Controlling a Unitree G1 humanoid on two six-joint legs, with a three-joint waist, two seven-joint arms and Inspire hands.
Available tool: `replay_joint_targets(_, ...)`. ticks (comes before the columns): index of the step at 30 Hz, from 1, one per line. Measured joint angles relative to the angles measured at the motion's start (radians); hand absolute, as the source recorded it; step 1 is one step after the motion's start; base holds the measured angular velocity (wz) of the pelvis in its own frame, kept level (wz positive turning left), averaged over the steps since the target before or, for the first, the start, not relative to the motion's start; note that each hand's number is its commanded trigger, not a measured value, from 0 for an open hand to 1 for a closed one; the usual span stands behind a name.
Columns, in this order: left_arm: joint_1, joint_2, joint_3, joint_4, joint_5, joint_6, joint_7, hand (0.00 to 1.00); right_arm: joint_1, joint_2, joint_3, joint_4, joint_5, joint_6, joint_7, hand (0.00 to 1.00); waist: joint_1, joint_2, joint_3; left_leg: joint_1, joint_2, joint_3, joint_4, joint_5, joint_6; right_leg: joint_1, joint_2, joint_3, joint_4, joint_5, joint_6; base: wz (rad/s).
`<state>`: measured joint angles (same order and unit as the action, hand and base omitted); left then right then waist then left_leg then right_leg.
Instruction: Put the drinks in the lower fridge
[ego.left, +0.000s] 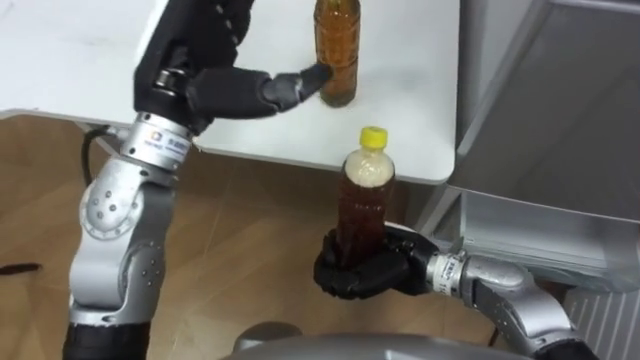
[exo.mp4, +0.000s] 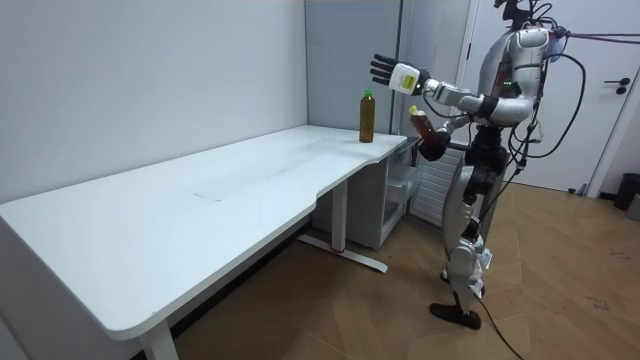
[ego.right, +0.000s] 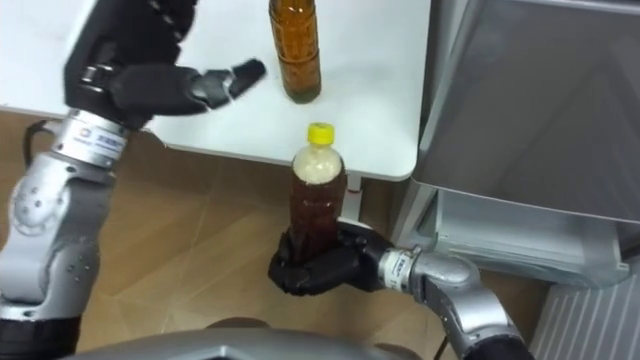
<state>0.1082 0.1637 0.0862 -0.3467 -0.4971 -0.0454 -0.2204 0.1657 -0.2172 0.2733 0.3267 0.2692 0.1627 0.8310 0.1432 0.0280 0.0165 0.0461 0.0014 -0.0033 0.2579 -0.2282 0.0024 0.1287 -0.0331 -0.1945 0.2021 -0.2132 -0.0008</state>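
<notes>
A brown drink bottle (ego.left: 337, 55) stands upright near the corner of the white table (ego.left: 60, 60). My left hand (ego.left: 215, 90) is raised just left of it, open, with the thumb tip clear of the bottle's side. Below the table's edge, my right hand (ego.left: 360, 270) is shut on a second brown bottle with a yellow cap (ego.left: 365, 200), held upright by its base. In the room view I stand at the table's end, left hand (exo.mp4: 385, 68) spread above the green-capped bottle (exo.mp4: 367, 117).
A grey cabinet (ego.left: 540, 100) stands directly right of the table corner, with a lower grey unit (ego.left: 530, 230) beneath it. A white ribbed panel (ego.left: 600, 320) is at the lower right. Wooden floor (ego.left: 250, 230) lies under the table.
</notes>
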Motion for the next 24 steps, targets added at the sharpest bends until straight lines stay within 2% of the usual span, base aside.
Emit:
replay_joint_targets(6,0.006,-0.002,0.103,-0.001,-0.019,-0.008,0.112,0.00,0.016,0.006,-0.018,0.000,-0.005,0.000,0.001,1.00,0.036,-0.025,-0.0080,0.005,-0.005,-0.001,-0.001,0.001,0.001,-0.001,-0.004,0.000,-0.003,-0.004,0.002,0.00)
replay_joint_targets(10,0.010,-0.001,0.192,0.000,-0.019,-0.009,0.186,0.00,0.022,0.021,-0.037,0.000,-0.021,0.000,0.002,1.00,0.053,-0.023,-0.0074,0.004,-0.003,-0.004,-0.001,0.001,0.001,0.000,-0.003,-0.007,-0.003,-0.003,0.001,0.03)
replay_joint_targets(12,0.017,-0.002,0.245,0.008,-0.019,-0.011,0.245,0.00,0.030,0.027,-0.057,-0.001,-0.052,0.002,0.004,1.00,0.059,-0.018,-0.0046,0.006,-0.001,-0.004,-0.001,0.001,0.001,0.004,-0.002,-0.009,-0.002,-0.003,0.001,0.00)
replay_joint_targets(14,0.034,-0.003,0.269,0.020,-0.017,-0.011,0.289,0.00,0.042,0.025,-0.068,-0.012,-0.058,0.003,0.002,1.00,0.061,-0.013,-0.0035,0.008,-0.001,-0.004,-0.004,0.000,0.001,0.004,-0.002,-0.009,-0.001,-0.003,0.001,0.00)
replay_joint_targets(17,0.045,-0.008,0.269,0.063,-0.013,-0.011,0.351,0.00,0.054,0.024,-0.069,-0.025,-0.057,0.007,-0.001,1.00,0.080,-0.010,-0.0039,0.014,0.000,-0.004,-0.006,0.000,0.001,0.008,0.000,-0.003,0.000,-0.003,0.001,-0.02)
replay_joint_targets(19,0.057,-0.010,0.261,0.112,-0.011,-0.011,0.386,0.00,0.057,0.026,-0.068,-0.025,-0.057,0.013,-0.008,1.00,0.081,-0.007,-0.0038,0.019,0.000,-0.005,-0.007,0.000,0.001,0.016,0.000,-0.003,-0.001,-0.003,0.001,0.00)
replay_joint_targets(22,0.076,-0.013,0.244,0.231,-0.012,-0.011,0.447,0.00,0.060,0.023,-0.068,-0.023,-0.045,0.014,-0.035,1.00,0.081,-0.005,-0.0050,0.032,-0.001,-0.008,-0.009,0.000,0.001,0.029,0.000,-0.002,-0.002,-0.003,0.001,0.00)
replay_joint_targets(24,0.084,-0.014,0.222,0.324,-0.012,-0.004,0.496,0.00,0.064,0.023,-0.068,-0.023,-0.044,0.014,-0.057,1.00,0.078,-0.012,-0.0056,0.029,-0.001,-0.006,-0.012,0.000,0.001,0.029,0.001,-0.003,-0.003,-0.003,0.001,0.03)
